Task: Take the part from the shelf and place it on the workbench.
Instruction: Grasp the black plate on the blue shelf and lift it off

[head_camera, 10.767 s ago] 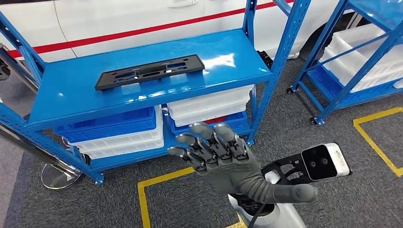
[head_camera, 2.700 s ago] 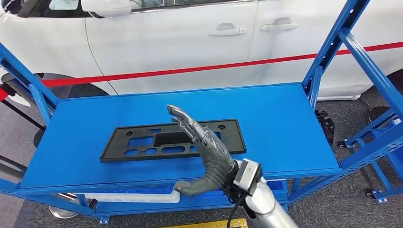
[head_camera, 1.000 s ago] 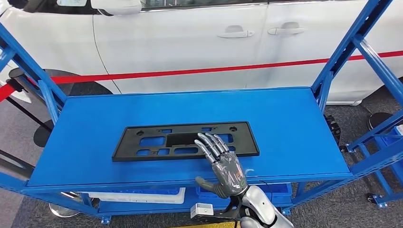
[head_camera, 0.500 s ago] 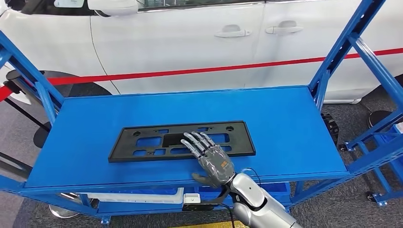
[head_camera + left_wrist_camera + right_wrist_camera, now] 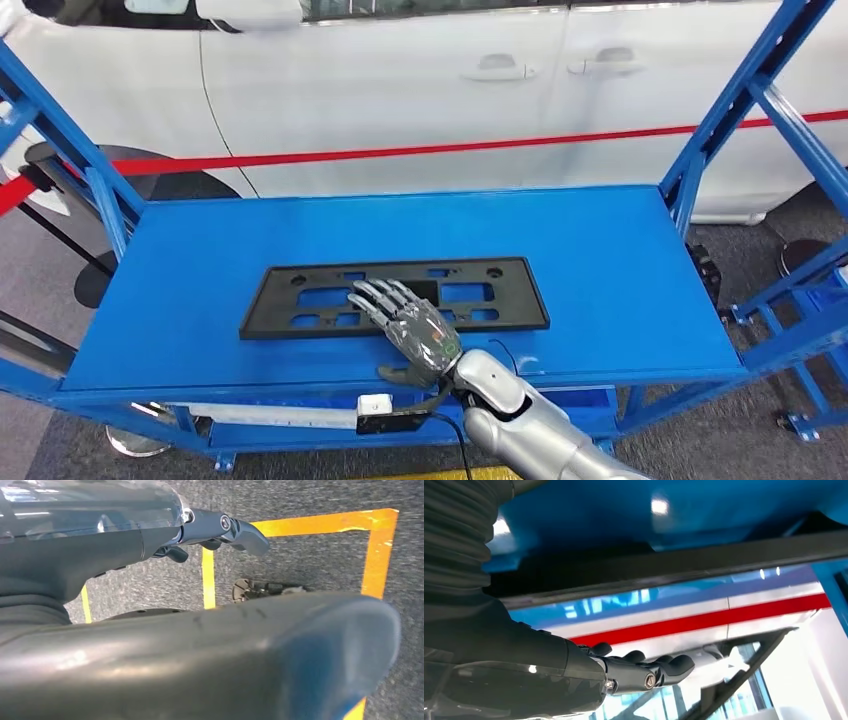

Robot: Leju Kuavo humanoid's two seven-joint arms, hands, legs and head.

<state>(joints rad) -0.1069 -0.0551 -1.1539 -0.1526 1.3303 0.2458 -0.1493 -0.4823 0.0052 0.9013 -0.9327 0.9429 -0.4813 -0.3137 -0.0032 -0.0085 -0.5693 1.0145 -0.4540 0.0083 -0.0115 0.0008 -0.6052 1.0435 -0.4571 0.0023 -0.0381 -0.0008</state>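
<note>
Black flat part (image 5: 395, 296) lies on the blue shelf (image 5: 600, 270) top, lengthwise across it. Right hand (image 5: 410, 328) rests over the part's near edge, fingers (image 5: 375, 295) stretched flat on it, thumb over the shelf top; no clear grip. Left hand (image 5: 220, 527) hangs over grey floor with yellow tape (image 5: 380, 545), fingers loosely apart, holding nothing. White car (image 5: 420, 90) behind a red barrier belt. No readable writing.

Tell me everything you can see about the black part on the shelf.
The part is a long, flat, rectangular black plate, matte like plastic, with several rectangular cutouts and small round holes near its far edge. It lies flat on the blue shelf, near the middle, its long side running across the view. The right hand rests over its near edge with fingers spread across the middle cutouts. The part is not lifted yet.
</note>
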